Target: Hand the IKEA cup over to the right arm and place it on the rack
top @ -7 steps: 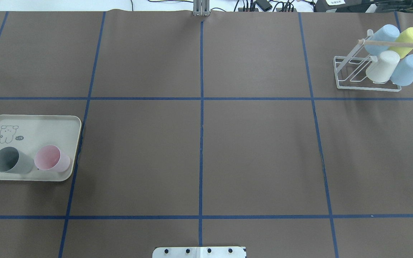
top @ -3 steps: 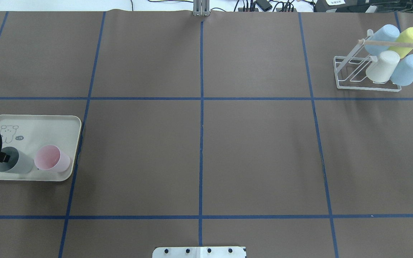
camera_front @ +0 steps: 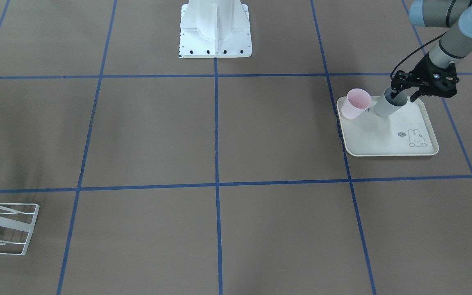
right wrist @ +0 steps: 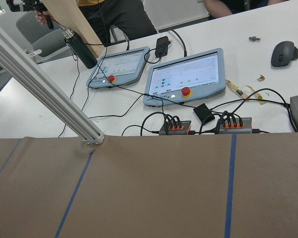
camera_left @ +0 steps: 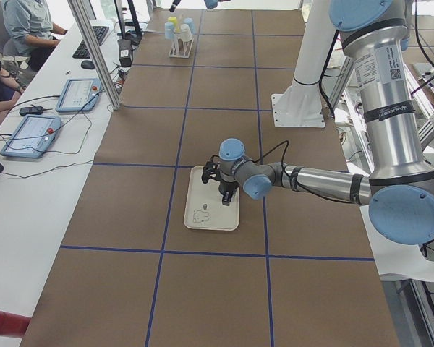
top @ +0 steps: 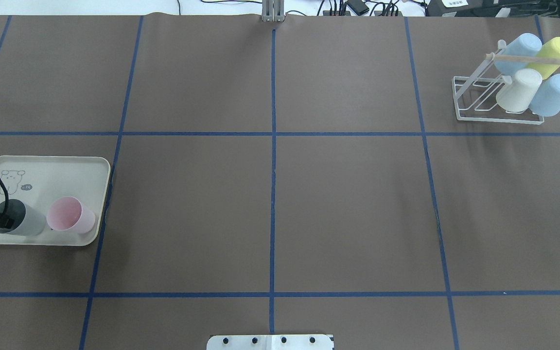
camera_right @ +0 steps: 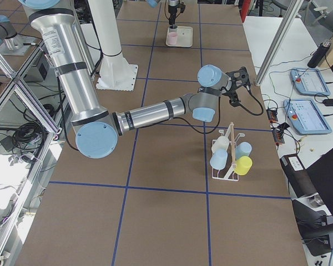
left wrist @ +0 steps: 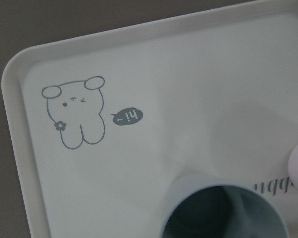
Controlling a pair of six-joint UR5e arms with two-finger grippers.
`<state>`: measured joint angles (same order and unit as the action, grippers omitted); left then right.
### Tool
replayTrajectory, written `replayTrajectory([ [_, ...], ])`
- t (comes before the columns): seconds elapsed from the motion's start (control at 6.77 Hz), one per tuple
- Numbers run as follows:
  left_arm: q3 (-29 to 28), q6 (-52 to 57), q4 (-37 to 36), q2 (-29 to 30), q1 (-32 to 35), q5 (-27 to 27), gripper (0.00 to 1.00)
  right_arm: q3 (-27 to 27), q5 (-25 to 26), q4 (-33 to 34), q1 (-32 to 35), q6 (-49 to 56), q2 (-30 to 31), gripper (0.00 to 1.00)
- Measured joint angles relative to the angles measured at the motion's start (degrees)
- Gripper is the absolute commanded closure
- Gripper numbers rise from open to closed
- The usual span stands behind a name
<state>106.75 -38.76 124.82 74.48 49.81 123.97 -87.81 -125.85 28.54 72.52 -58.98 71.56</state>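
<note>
A grey cup point(camera_front: 386, 107) stands upright on the cream rabbit-print tray point(camera_front: 383, 139), with a pink cup point(camera_front: 355, 103) beside it. My left gripper point(camera_front: 404, 97) is open and sits over the grey cup's rim, one finger on each side of the near wall. The left wrist view shows the cup's mouth point(left wrist: 223, 213) just below the camera. The white wire rack point(top: 474, 99) with its wooden dowel stands far right and holds several cups. My right gripper point(camera_right: 241, 75) hangs near the rack; it is open.
The robot's white base point(camera_front: 215, 28) stands at the table's middle edge. Tablets, cables and a mouse lie on the white desk point(right wrist: 198, 79) beyond the table. An aluminium post point(right wrist: 49, 94) stands at the table's far edge. Operators sit at the desk.
My left gripper has moved from the tray's left edge onto the grey cup's rim. The right arm's blue wrist has shifted slightly further into view beside the rack.
</note>
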Motion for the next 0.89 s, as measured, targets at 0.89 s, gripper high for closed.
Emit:
replayTrajectory([
  [0.89, 8.52, -1.11, -18.90, 4.68, 14.44, 1.45, 1.00, -1.04, -0.10, 0.07, -0.59, -2.13, -1.47, 0.00],
])
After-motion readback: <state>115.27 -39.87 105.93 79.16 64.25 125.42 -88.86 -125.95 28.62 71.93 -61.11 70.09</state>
